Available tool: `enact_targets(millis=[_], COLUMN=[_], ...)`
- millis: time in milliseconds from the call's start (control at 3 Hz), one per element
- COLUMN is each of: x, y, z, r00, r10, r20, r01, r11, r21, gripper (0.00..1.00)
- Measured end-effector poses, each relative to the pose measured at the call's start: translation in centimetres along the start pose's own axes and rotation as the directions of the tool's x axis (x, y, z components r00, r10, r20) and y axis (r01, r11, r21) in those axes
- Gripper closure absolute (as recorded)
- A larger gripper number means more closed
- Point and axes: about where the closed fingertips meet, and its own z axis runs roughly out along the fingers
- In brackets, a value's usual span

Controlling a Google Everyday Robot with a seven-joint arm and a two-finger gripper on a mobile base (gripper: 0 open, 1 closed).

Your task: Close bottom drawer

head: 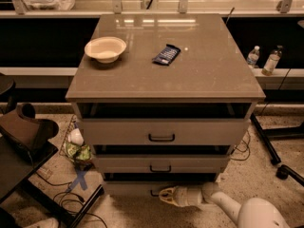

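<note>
The grey-tan cabinet [166, 75] has three drawers, all standing a little way out. The bottom drawer [128, 188] is the lowest one, a low wide front just above the floor, with a dark gap above it. My gripper [165, 196], cream-coloured on a white arm [223, 203], reaches in from the lower right. Its tip is against the middle of the bottom drawer's front and covers at most the right part of the dark handle there.
A cream bowl [105, 48] and a dark snack packet [166, 54] lie on the cabinet top. Two bottles [266, 60] stand at the back right. A dark stand [23, 141], cables and litter [78, 151] are on the floor at the left; a black stand leg [268, 144] at the right.
</note>
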Motion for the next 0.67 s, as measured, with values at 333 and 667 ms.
enact_targets(millis=[333, 667], x=[-0.1, -1.4], y=[-0.1, -1.4], z=[0.2, 2.1], r00=[1.000, 0.999], r10=[-0.001, -0.014], r20=[0.005, 0.051], r01=[0.001, 0.013], r11=[1.0000, 0.9997], r21=[0.002, 0.020], gripper=[1.00, 1.00])
